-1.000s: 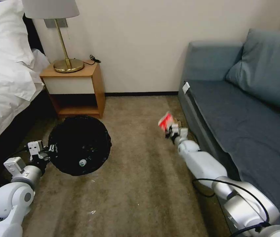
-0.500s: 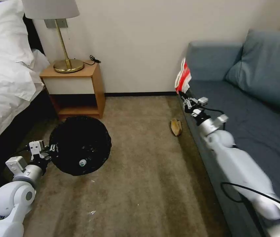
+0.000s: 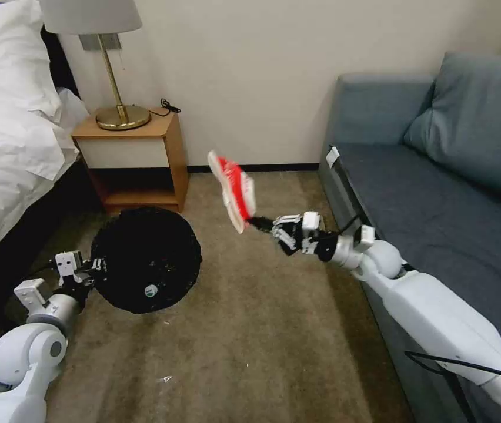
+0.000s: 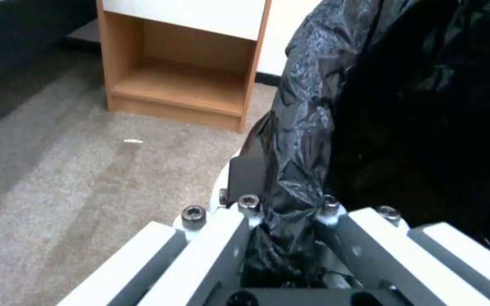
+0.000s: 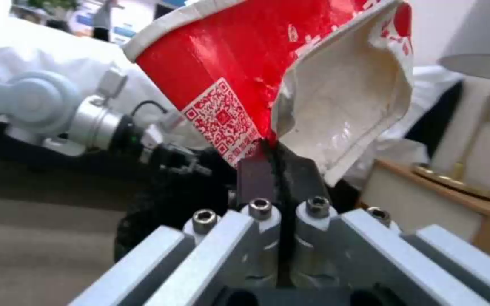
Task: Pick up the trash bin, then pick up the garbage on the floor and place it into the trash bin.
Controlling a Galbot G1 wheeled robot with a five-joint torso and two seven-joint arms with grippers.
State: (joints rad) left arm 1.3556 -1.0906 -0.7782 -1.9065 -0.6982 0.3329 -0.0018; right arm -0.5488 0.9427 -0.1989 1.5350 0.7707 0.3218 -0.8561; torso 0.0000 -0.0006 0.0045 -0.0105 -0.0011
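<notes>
Red-and-white paper packet (image 3: pixel 234 189) with QR pattern, black-lined trash bin (image 3: pixel 144 258), grey-blue sofa (image 3: pixel 438 194), beige carpet (image 3: pixel 250 341)

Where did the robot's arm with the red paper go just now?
The right gripper, shut on the red-and-white paper packet, swung from beside the blue sofa out over the carpet, toward the round black-lined trash bin. The left gripper stayed clamped on the bin's liner; the bin hardly moved.
</notes>
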